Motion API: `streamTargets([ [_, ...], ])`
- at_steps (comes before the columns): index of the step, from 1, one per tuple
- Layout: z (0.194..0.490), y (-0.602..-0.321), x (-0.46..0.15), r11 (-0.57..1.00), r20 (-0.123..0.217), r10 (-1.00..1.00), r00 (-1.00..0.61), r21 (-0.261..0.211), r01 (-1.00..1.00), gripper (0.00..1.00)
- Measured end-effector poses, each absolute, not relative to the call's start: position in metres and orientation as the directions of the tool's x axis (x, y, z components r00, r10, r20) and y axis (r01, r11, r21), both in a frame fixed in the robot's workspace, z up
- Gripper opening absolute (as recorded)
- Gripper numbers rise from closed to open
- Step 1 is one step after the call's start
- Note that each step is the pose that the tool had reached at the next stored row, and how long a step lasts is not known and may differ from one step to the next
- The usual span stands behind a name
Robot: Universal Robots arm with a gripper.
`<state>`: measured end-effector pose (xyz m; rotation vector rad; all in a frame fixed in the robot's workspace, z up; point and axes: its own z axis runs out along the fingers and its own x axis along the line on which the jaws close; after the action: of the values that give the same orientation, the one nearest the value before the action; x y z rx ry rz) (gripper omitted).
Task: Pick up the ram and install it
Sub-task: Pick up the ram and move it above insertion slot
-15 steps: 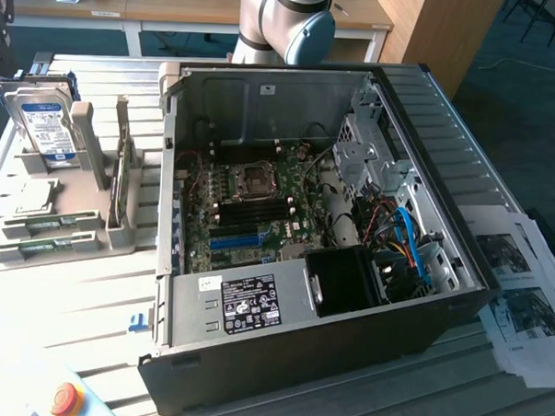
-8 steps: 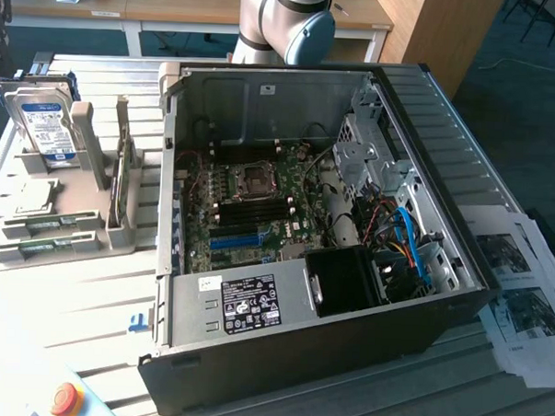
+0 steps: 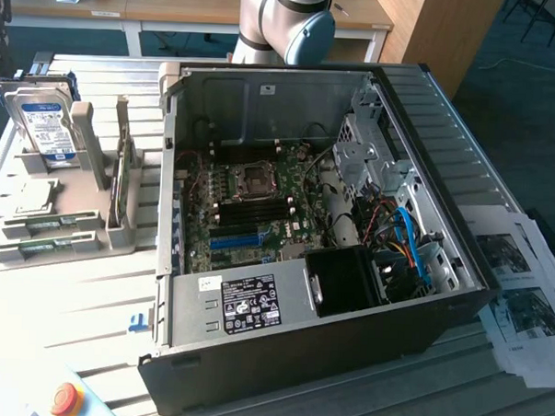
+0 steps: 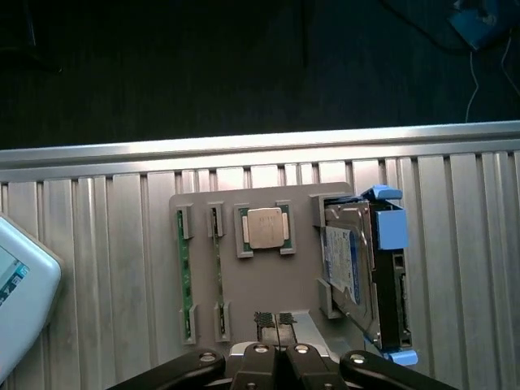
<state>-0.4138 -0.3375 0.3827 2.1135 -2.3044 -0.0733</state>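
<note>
Two ram sticks, narrow and green, lie side by side in slots of a grey fixture (image 4: 260,280). In the wrist view they are ram (image 4: 184,276) and ram (image 4: 218,272); in the exterior view they are ram (image 3: 48,224) and ram (image 3: 38,249) at the left. My gripper (image 4: 276,321) hangs well above the fixture's near end. Its dark fingers (image 4: 262,353) are pressed together, shut, with nothing seen between them. The ram sticks lie apart from it, untouched.
The open computer case (image 3: 429,113) holds the green motherboard (image 3: 250,207) with dark memory slots. The fixture also carries a processor chip (image 4: 265,228) and a hard drive (image 4: 357,268) in a blue bracket. A red button (image 3: 64,399), papers (image 3: 522,292) and a white device (image 4: 16,292) lie around.
</note>
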Motion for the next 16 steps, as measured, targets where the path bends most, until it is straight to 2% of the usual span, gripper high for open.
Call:
streamTargets([
  [16, 0.3827, -0.3376, -0.4138, -0.017, -0.016, -1.0, 0.017, 0.044, -0.999, 0.1],
])
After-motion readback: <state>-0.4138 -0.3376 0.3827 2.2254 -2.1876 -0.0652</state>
